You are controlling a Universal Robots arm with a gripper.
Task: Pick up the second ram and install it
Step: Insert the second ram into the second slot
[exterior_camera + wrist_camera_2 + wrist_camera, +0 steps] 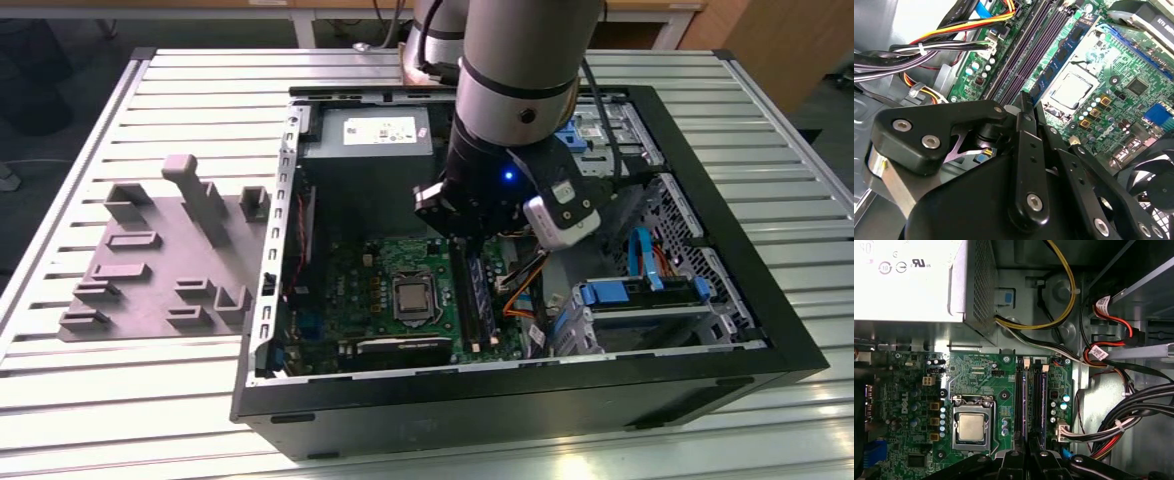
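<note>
The second ram (1025,405) stands on edge along a memory slot on the green motherboard (979,375), higher than the stick beside it. In the exterior view it shows as a long dark strip (470,295) just below the arm's head. My gripper (1027,452) is low inside the open computer case, its fingers drawn close on either side of the ram's middle. In the second wrist view the gripper (1026,100) points at the row of dark slots, and its fingertips hide the grip itself.
Another memory stick (1044,405) sits one slot over. The processor (971,426) lies beside the slots, and the power supply (367,135) is behind them. Bundled cables (1114,425) crowd the other side. A grey fixture block (160,250) stands outside the case (534,400) at the exterior view's left.
</note>
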